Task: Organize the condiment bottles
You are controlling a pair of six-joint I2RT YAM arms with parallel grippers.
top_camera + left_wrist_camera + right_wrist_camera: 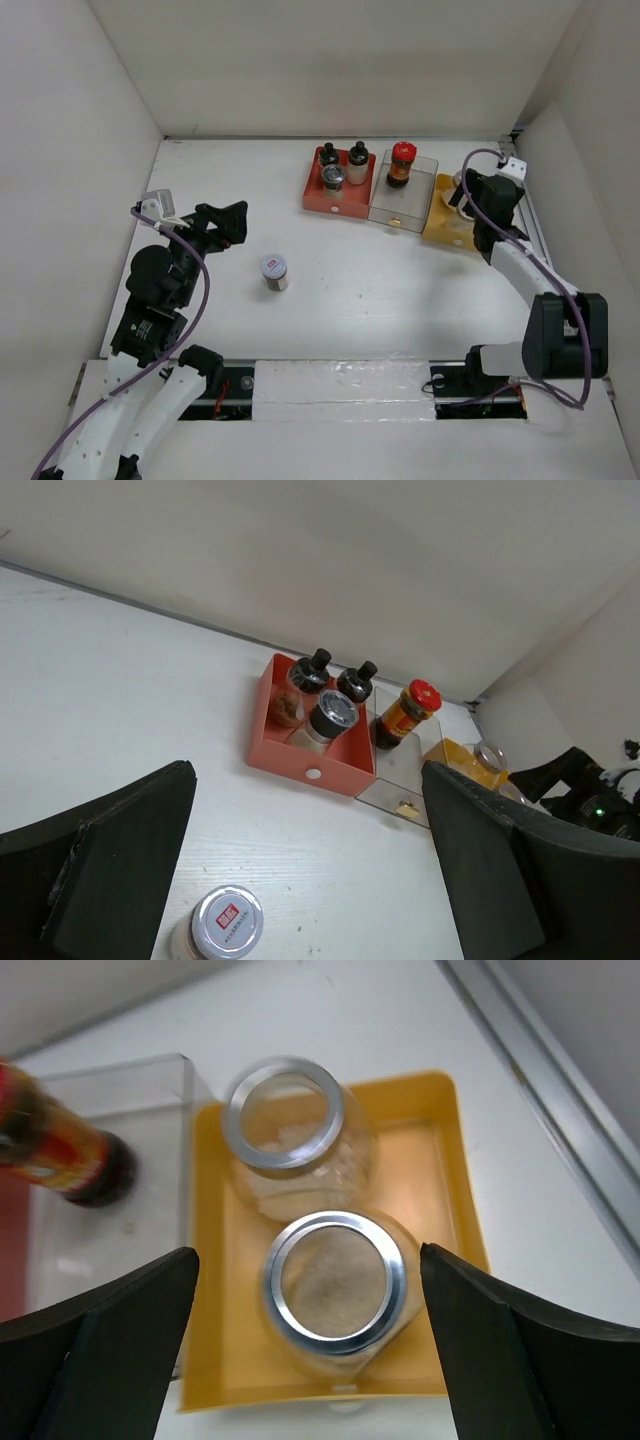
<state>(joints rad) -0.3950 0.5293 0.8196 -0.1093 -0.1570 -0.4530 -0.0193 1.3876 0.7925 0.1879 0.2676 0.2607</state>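
Observation:
A white-capped jar (274, 270) stands alone on the table; it shows low in the left wrist view (227, 923). My left gripper (232, 224) is open and empty, left of that jar. The red tray (320, 203) holds two black-capped bottles (328, 155) (358, 153) and a silver-capped jar (334, 178). A red-capped dark bottle (401, 163) stands in the clear tray (400, 215). My right gripper (308, 1260) is open over the yellow tray (205, 1260), its fingers either side of the near silver-rimmed jar (335, 1280). A second such jar (283, 1120) stands behind it.
White walls enclose the table on three sides. The three trays stand side by side at the back right. A metal rail (545, 1070) runs along the table's right edge beside the yellow tray. The arm bases stand at the near edge.

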